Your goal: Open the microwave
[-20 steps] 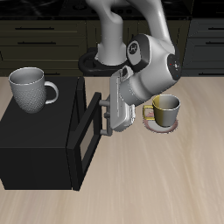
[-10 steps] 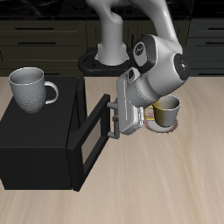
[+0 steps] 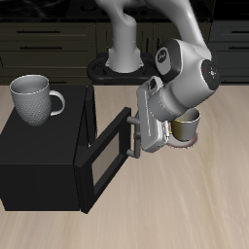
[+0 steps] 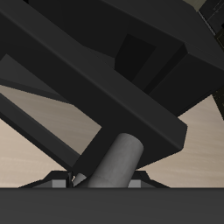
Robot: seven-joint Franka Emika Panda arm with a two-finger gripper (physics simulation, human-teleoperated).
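microwave (image 3: 44,160) door ajar, partway out | gripper (image 3: 134,134) clamped on handle (image 4: 112,163) | full swing left

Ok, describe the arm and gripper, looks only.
The arm is glossy light grey with rounded, bulbous links and dark joint bands. The gripper has a pale grey boxy body and darker grey fingers. No cables show, but the round joint caps carry small markings.
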